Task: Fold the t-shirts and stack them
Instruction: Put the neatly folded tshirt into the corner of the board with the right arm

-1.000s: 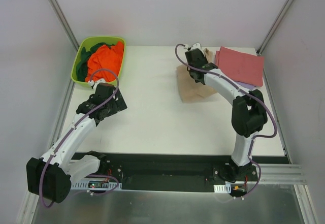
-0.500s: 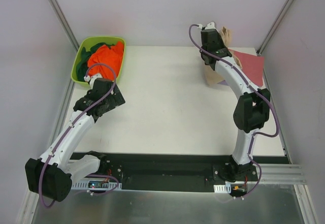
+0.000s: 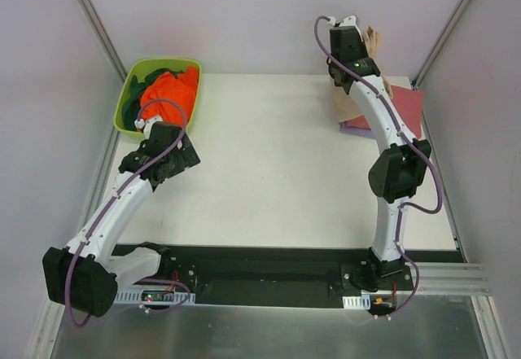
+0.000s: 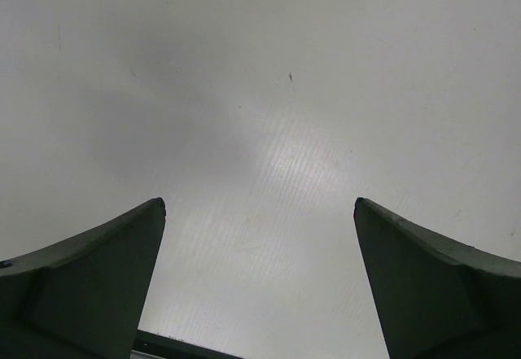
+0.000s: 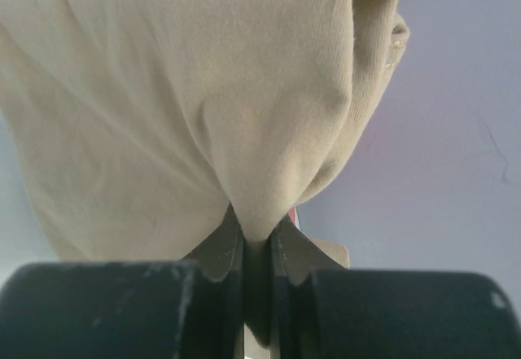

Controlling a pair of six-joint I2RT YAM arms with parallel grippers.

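Since a second ago, the tan-beige t-shirt has been lifted off the table and carried toward the far right corner. It was already pinched and partly raised by the right gripper beside the dusty red t-shirt then. It is now held raised by the right gripper, with its lower part hanging over the left edge of the red one. Its long axis runs from the pinch downward, so the shirt hangs rather than lies. Whether its hem touches the red shirt cannot be told.

In the right wrist view, the right gripper is seen clamped on a narrow pinch of the tan cloth. The cloth fans out from the jaws in broad, soft folds, and a ribbed seam is seen at the upper right.

The red t-shirt is laid flat and folded to a rectangle, with a thin lavender edge showing beneath its near left corner.

The bright orange t-shirt and the dark green t-shirt are heaped in the lime-green tub at the far left.

The left gripper is held over bare table, its jaws wide apart and nothing between them.
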